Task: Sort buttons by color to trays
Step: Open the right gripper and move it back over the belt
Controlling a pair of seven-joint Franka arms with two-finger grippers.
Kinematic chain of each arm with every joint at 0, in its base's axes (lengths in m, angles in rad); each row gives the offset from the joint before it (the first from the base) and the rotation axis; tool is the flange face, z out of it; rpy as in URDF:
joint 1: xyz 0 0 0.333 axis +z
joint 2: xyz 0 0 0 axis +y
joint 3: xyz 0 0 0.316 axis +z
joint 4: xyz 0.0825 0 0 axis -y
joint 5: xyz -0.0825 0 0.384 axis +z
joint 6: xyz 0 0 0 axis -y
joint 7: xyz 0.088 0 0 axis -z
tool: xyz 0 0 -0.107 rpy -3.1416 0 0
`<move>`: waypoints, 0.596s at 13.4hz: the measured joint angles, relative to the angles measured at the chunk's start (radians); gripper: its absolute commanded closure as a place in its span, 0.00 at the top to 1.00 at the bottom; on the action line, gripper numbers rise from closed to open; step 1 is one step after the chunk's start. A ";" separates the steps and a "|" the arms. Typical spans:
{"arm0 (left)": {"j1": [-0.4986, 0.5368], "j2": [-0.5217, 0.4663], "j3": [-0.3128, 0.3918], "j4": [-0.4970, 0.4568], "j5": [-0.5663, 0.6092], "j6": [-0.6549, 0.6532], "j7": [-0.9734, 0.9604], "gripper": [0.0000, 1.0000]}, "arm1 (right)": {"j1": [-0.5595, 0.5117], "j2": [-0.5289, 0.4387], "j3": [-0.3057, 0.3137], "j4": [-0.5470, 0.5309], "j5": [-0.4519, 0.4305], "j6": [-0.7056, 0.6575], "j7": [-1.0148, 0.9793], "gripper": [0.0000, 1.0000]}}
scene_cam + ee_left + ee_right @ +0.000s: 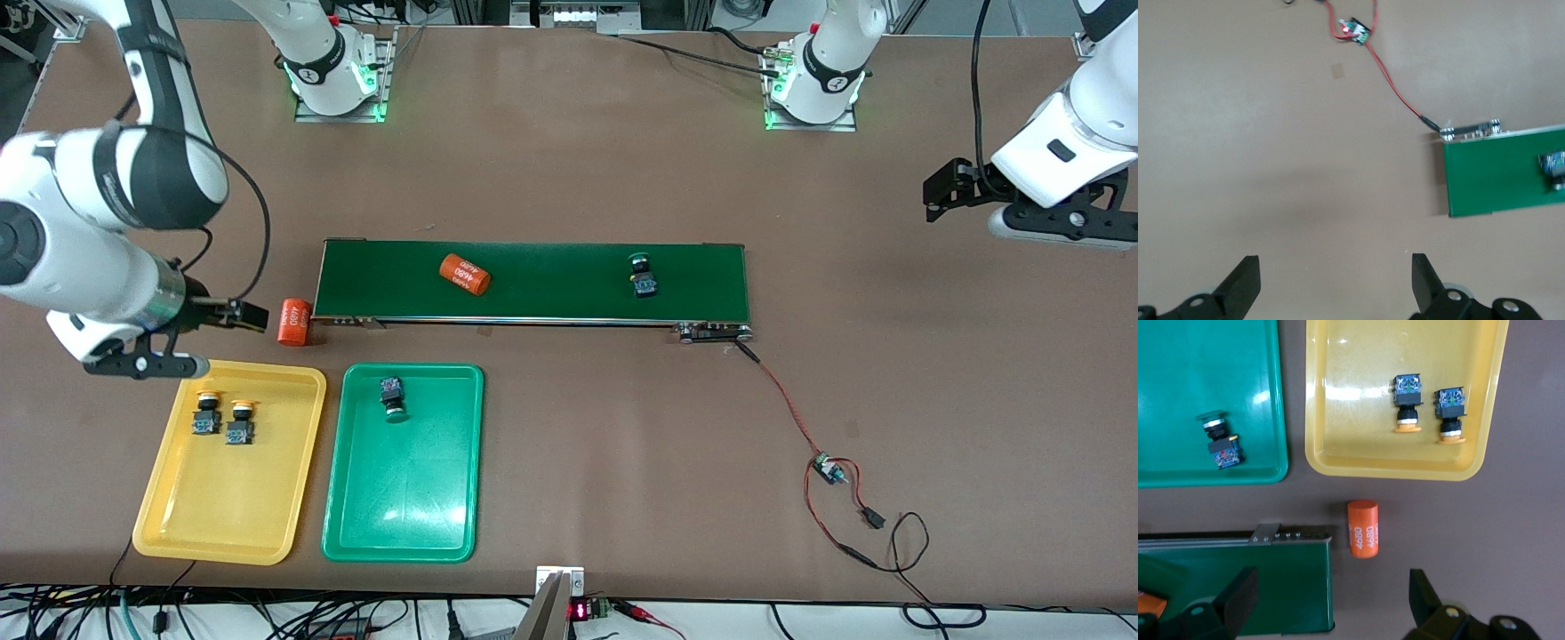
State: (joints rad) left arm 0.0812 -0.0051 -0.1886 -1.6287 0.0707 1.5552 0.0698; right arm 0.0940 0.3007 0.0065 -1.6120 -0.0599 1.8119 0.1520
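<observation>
Resting in the yellow tray (178,507) are two yellow-capped buttons (206,412), side by side; one green-capped button (392,396) lies in the green tray (404,524). Another green-capped button (642,275) sits on the conveyor belt (551,282) with an orange cylinder (465,274). A second cylinder (294,322) lies just off the belt's end. Right hand (1331,600) hovers open near it; left hand (1336,283) waits open over bare counter (889,373).

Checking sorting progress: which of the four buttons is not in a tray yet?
The green-capped button on the conveyor belt, toward the left arm's end. The other three lie in trays.
</observation>
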 measured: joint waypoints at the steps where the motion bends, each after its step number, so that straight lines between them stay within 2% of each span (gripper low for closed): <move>1: -0.009 0.002 0.020 0.000 -0.011 0.000 0.019 1.00 | 0.000 -0.038 0.010 -0.036 0.002 0.000 0.018 1.00; 5: -0.027 0.012 0.146 0.001 -0.113 -0.001 0.059 1.00 | 0.001 -0.176 0.132 -0.156 0.003 0.005 0.159 1.00; 8: -0.038 0.014 0.158 0.004 -0.110 -0.001 0.060 1.00 | 0.003 -0.226 0.235 -0.212 0.003 0.040 0.247 1.00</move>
State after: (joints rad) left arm 0.0433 0.0086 -0.0302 -1.6246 -0.0392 1.5544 0.1302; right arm 0.0967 0.0745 0.2415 -1.8239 -0.0567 1.8514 0.3992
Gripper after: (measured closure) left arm 0.000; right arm 0.000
